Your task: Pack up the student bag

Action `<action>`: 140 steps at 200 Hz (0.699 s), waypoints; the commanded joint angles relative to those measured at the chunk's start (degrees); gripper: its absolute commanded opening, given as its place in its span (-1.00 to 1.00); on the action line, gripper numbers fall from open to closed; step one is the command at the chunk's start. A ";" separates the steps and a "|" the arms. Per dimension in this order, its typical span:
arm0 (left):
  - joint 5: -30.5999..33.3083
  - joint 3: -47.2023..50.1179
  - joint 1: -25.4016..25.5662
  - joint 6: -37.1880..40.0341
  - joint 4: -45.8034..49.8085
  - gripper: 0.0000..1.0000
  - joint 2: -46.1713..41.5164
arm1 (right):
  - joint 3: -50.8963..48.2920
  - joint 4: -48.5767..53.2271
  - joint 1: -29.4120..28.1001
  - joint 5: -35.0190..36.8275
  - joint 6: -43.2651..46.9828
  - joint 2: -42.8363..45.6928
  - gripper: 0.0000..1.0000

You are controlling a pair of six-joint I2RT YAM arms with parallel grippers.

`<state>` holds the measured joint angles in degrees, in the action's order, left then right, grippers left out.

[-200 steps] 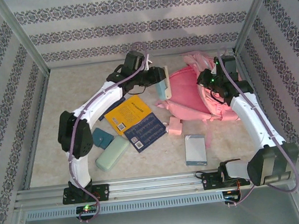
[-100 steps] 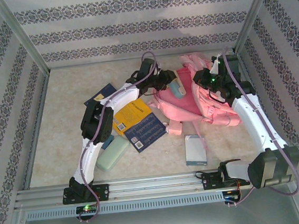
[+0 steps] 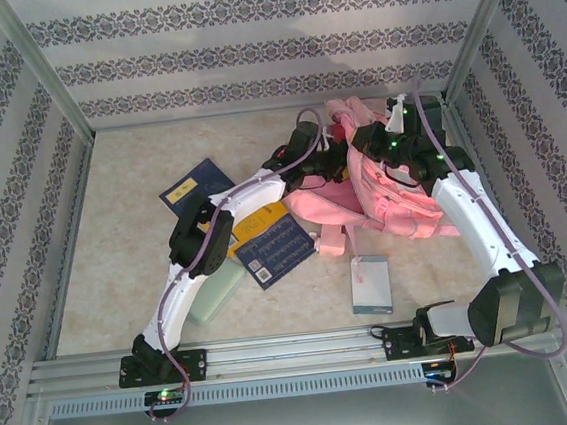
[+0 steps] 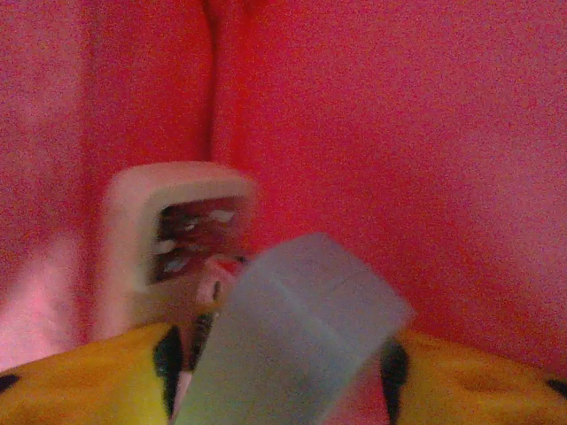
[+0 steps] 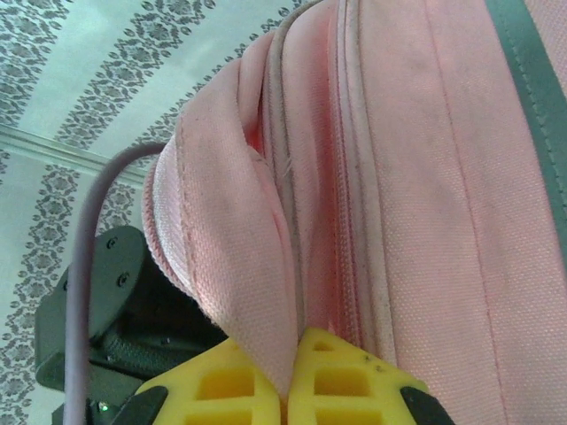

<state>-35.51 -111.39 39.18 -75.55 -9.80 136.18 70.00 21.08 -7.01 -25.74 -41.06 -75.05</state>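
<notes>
The pink student bag (image 3: 404, 199) lies at the back right of the table, its mouth turned left. My right gripper (image 3: 369, 145) holds the upper flap raised; in the right wrist view its yellow fingers (image 5: 232, 382) are shut on the pink fabric edge (image 5: 266, 266) of the student bag (image 5: 425, 177). My left gripper (image 3: 336, 163) reaches into the opening. Inside, in the left wrist view, my left gripper (image 4: 283, 359) is letting go of a pale blue-green box (image 4: 301, 323) against the red-pink lining (image 4: 399, 150). A beige case with a dark window sits beside it.
On the table left of the bag lie a yellow book (image 3: 257, 222), a dark blue book (image 3: 281, 252), another dark blue book (image 3: 194, 184) and a mint case (image 3: 213, 294). A grey-blue notebook (image 3: 371, 283) lies near the front. Patterned walls enclose the table.
My left gripper has carried the pale box rightward from outside the bag into its opening. My right gripper has drawn the flap up and to the left, bunching the bag.
</notes>
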 commanded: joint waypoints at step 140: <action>5.48 4.86 -7.63 21.65 28.76 1.00 -26.58 | 0.90 4.15 2.77 14.77 6.27 7.92 -1.00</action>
<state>-27.07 -114.61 34.96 -50.22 20.27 114.76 70.00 25.39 -4.99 -17.41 -37.50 -70.24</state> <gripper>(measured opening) 0.999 0.077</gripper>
